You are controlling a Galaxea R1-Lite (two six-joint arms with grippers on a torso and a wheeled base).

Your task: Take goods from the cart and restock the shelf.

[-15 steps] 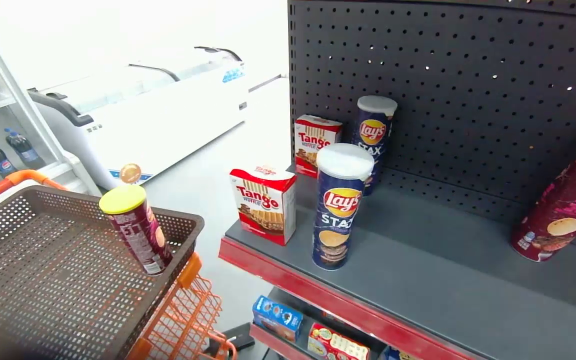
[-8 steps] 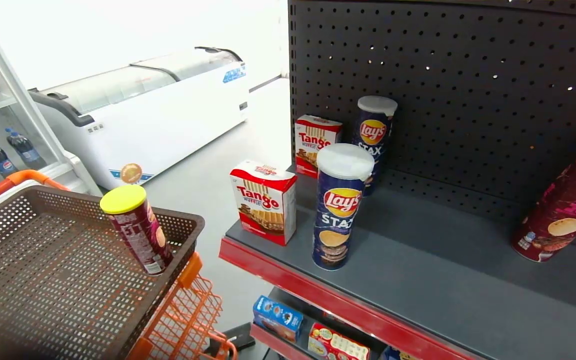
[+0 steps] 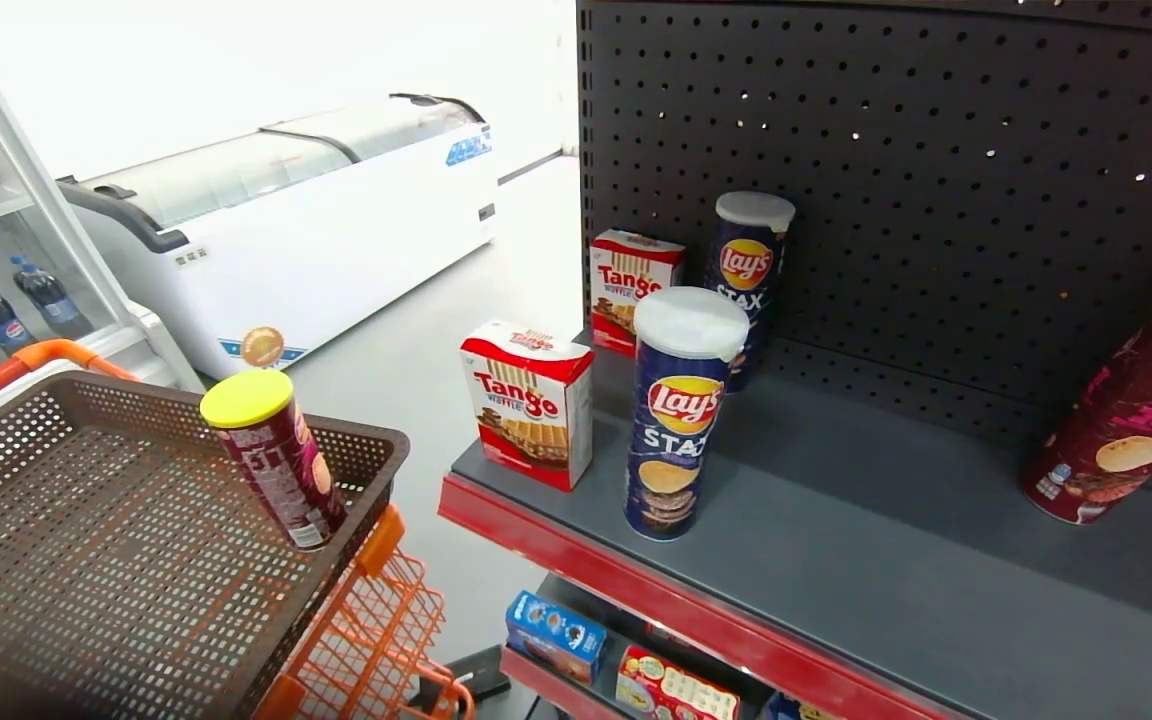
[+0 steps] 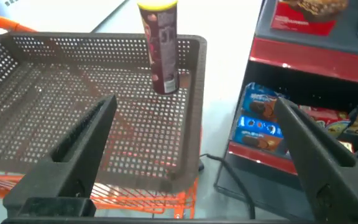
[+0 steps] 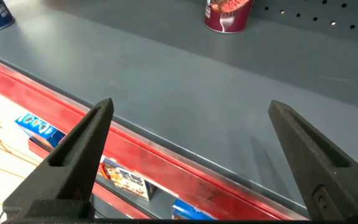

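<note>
Leftmost, the cart's brown basket (image 3: 86,560) holds one maroon can (image 3: 276,465) with a yellow lid, standing in the corner nearest the shelf (image 3: 836,540). Its long axis is roughly vertical, possibly leaning on the basket wall, though the angle makes that hard to judge. The left tool (image 4: 192,104) hangs over the basket's near side, jaws spread wide and empty, with the can ahead of it across the basket floor, so that arm is the nearer one. Further right, the right tool (image 5: 191,107), equally wide and empty, hovers in front of bare shelf, well short of a matching can (image 5: 229,14).
</note>
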